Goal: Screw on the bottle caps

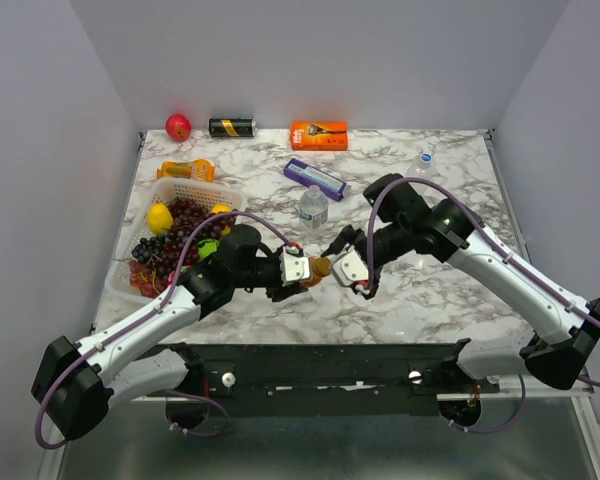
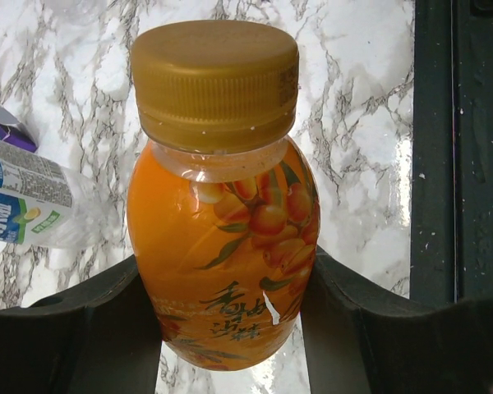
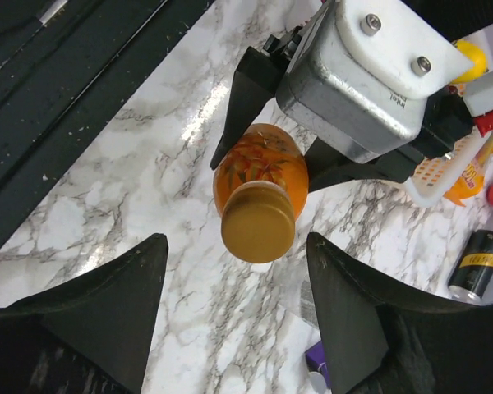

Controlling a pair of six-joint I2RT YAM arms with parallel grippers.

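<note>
My left gripper (image 1: 308, 270) is shut on the short orange bottle (image 1: 321, 268) and holds it on its side above the table. In the left wrist view the bottle (image 2: 222, 271) sits between my fingers, and the gold cap (image 2: 215, 82) sits on its neck. My right gripper (image 1: 352, 266) is open and faces the cap end. In the right wrist view the cap (image 3: 257, 223) lies just beyond my open right gripper (image 3: 234, 304), apart from both fingers. A clear bottle (image 1: 313, 205) stands behind. Another clear bottle (image 1: 424, 158), with something blue on top, is at the far right.
A purple box (image 1: 315, 178) lies behind the standing bottle. An orange box (image 1: 318, 134), a black can (image 1: 232, 127) and a red fruit (image 1: 178, 126) line the back edge. A white basket (image 1: 202, 190) with fruit stands on the left, beside an orange packet (image 1: 187, 170).
</note>
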